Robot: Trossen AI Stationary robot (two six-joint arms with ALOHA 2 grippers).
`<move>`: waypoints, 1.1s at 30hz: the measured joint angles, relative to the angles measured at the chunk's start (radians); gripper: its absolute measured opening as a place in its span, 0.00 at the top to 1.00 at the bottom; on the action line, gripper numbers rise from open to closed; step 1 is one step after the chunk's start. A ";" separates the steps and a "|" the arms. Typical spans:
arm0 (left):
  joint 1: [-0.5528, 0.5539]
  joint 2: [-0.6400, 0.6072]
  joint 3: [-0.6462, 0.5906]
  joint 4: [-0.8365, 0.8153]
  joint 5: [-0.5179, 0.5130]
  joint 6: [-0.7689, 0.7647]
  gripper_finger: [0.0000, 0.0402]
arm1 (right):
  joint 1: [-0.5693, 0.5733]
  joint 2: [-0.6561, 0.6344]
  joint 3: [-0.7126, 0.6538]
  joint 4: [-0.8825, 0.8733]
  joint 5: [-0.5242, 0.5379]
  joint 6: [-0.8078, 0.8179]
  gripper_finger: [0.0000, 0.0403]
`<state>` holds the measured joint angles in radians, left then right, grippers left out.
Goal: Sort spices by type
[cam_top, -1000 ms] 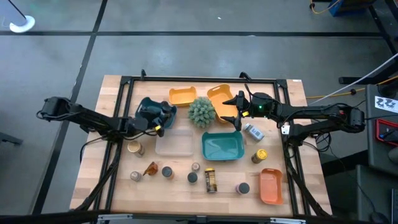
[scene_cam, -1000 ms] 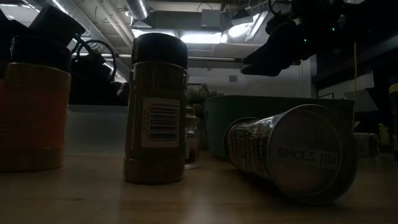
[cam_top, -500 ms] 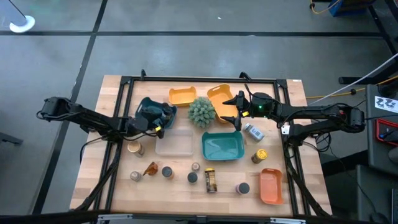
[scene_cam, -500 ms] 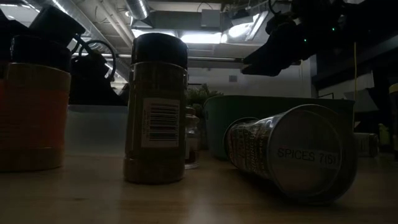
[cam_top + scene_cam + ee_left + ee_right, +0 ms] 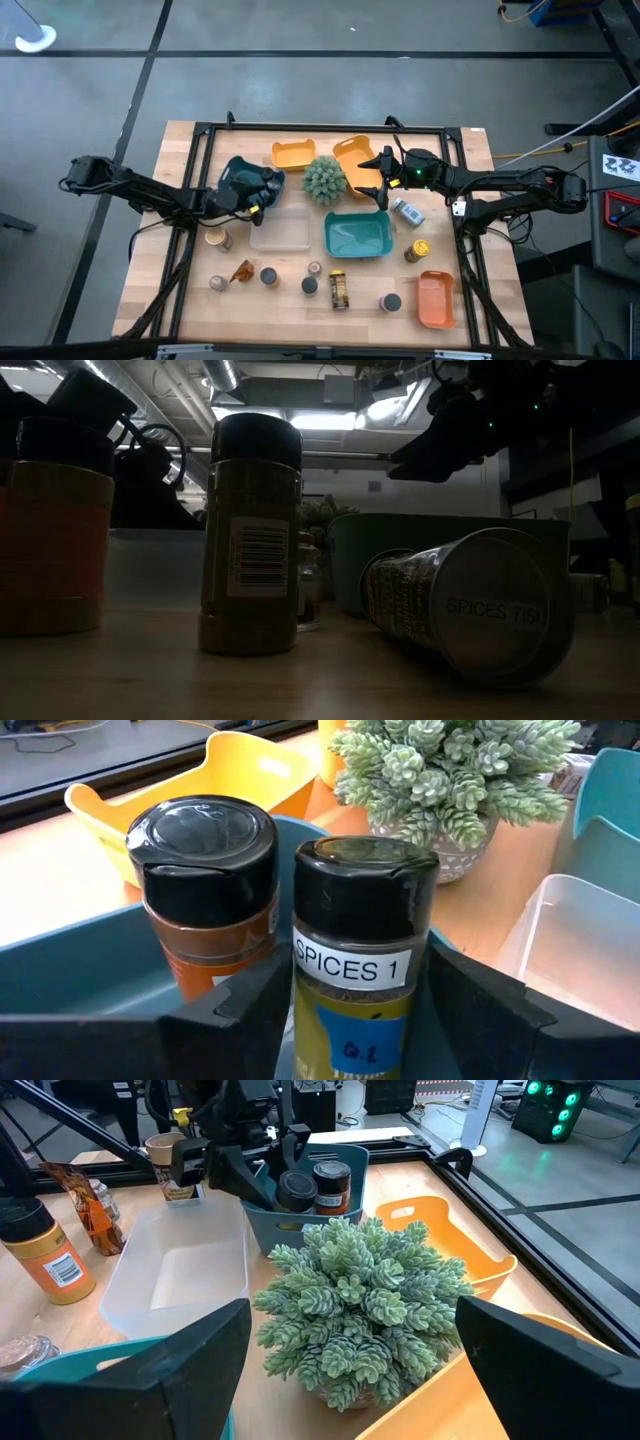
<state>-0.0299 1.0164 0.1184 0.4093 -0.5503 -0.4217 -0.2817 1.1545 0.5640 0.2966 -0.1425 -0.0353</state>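
Observation:
My left gripper (image 5: 258,199) is in the dark blue tray (image 5: 237,172) at the table's left. It is part open around a dark-capped jar (image 5: 365,920) labelled SPICES 1. A second dark-capped jar (image 5: 205,870) with orange-brown contents stands beside it in the tray. My right gripper (image 5: 383,180) hovers open beside the green plant (image 5: 324,180), touching nothing. Along the near side lie the tan jar (image 5: 215,238), the amber packet (image 5: 242,270), grey tins (image 5: 268,275), a lying dark-capped jar (image 5: 338,290) and a yellow-lidded jar (image 5: 418,250). The white-blue jar (image 5: 406,211) lies by the teal tray. My left gripper has the SPICES 1 jar between its two open fingers (image 5: 255,1010), which lie on opposite sides of the jar's body (image 5: 350,990) below the cap. The jar stands upright inside the dark blue tray. Its base is hidden by the tray wall and the fingers.
A clear tray (image 5: 280,230) and a teal tray (image 5: 357,235) sit mid-table. Two orange trays (image 5: 293,154) (image 5: 355,155) stand at the far side, and a third (image 5: 435,298) at the near right. The low view shows a standing jar (image 5: 250,530) and a lying jar (image 5: 470,615) up close.

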 joint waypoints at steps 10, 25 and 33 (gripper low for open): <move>-0.003 -0.056 0.000 -0.013 0.000 -0.008 0.46 | 0.000 0.000 0.000 -0.001 0.000 0.000 0.13; -0.003 -0.235 0.000 -0.115 0.053 0.010 0.46 | 0.000 0.000 0.000 -0.002 0.000 0.003 0.13; -0.003 -0.315 0.000 -0.113 0.052 0.033 0.46 | 0.000 0.000 0.000 -0.002 0.000 0.003 0.13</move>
<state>-0.0330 0.7010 0.1184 0.2963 -0.4980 -0.3889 -0.2814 1.1546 0.5640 0.2941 -0.1423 -0.0319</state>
